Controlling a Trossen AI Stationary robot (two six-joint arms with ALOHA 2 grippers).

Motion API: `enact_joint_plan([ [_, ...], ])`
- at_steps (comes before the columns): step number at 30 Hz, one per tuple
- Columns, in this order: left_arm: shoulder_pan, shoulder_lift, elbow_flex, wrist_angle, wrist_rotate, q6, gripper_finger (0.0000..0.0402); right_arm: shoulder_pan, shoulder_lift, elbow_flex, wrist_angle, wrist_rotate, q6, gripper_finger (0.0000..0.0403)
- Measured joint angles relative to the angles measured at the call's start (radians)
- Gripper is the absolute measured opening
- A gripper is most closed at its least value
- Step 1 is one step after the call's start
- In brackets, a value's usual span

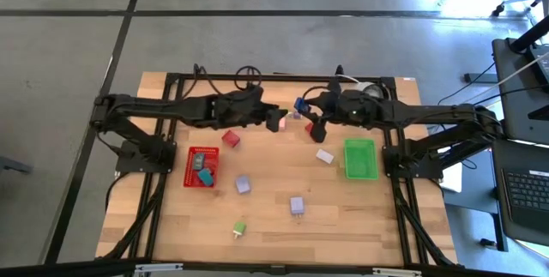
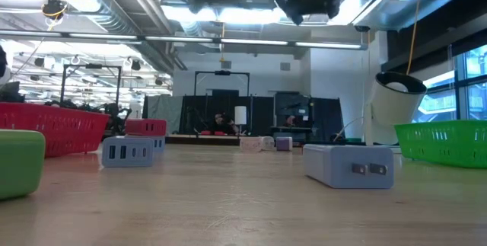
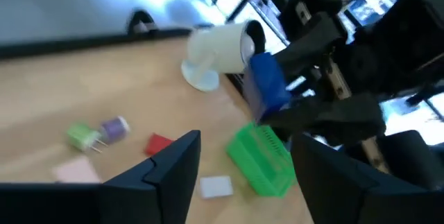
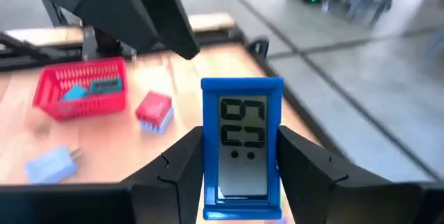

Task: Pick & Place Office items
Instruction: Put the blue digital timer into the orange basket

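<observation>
I am stretching my right hand (image 4: 239,182) out above the surface (image 1: 274,225), fingers clamped on the blue clock (image 4: 242,144), near the white roll (image 3: 222,47). My left hand (image 3: 243,175) is reaching toward it, fingers apart and empty.

A: Where's the blue clock (image 4: 242,148)?
B: Upright between the right gripper's (image 4: 239,175) fingers, digits showing, up above the table's far middle.
A: The rest?
B: A red block (image 1: 230,139) lies left of centre, a pale block (image 1: 324,156) right of it, 2 lavender blocks (image 1: 243,184) and (image 1: 297,205) nearer, and a green block (image 1: 239,227) nearest. Teal pieces (image 1: 205,176) lie in the red tray (image 1: 192,153).
</observation>
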Motion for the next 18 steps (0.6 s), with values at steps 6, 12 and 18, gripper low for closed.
enact_joint_plan([
  [6, 0.045, 0.057, 0.000, 0.046, 0.127, -0.100, 0.0247, 0.002, 0.043, 0.000, -0.122, 0.000, 0.108, 0.0161],
  [12, 0.085, 0.131, 0.000, 0.043, 0.211, -0.222, 0.0247, 0.002, 0.087, 0.000, -0.125, -0.022, 0.126, 0.0161],
  [18, 0.122, 0.196, 0.000, 0.112, 0.307, -0.261, 0.0247, 0.002, 0.135, 0.000, -0.124, -0.061, 0.125, 0.0161],
])
